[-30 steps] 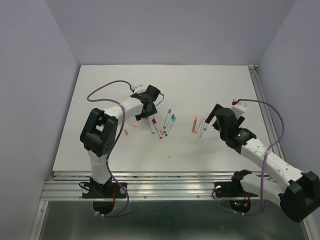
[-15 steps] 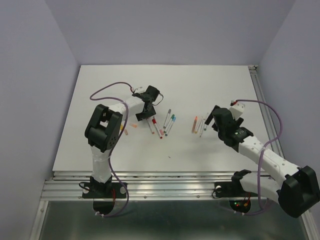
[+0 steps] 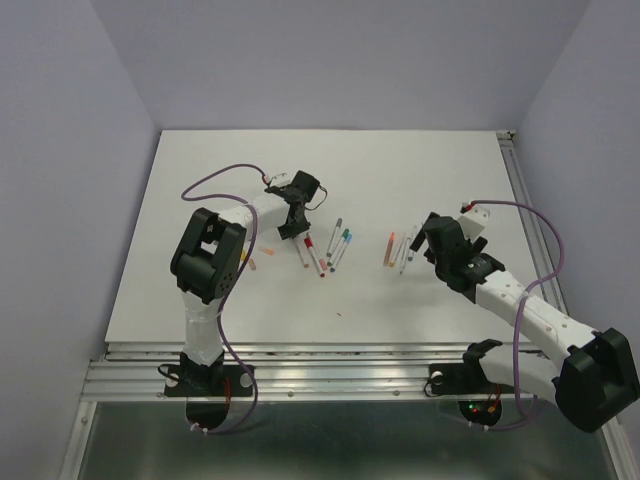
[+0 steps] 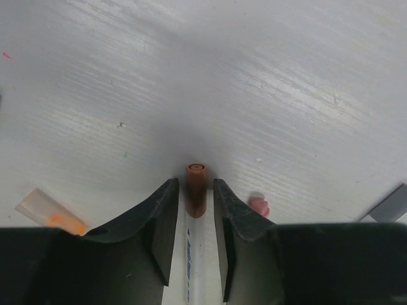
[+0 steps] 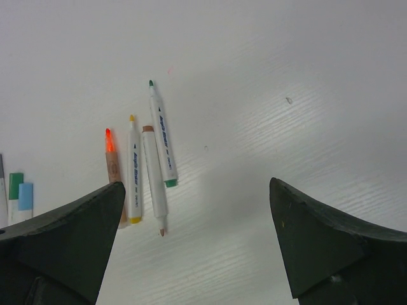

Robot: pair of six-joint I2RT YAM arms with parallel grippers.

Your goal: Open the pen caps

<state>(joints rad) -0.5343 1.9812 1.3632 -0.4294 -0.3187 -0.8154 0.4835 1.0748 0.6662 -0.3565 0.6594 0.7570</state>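
Right, the brown cap (image 4: 195,189) is on its pen (image 4: 194,267), the white barrel lying between the fingers of the left pincer (image 4: 195,185). The pincer straddles it closely, but whether it actually pinches the barrel cannot be told, so that one is left to do. Beside it on the counter (image 4: 254,76) lie the pink end of another pen and a loose orange cap (image 4: 52,216), a job done by the look of it. Over by the right pincer (image 5: 196,185), spread wide and holding nothing, four pens (image 5: 154,184) show bare tips: orange, yellow, brown, green. The overhead view places a further cluster of pens (image 3: 325,250) between the arms, too small to judge capped or not. Only the wrist views show caps and tips clearly.
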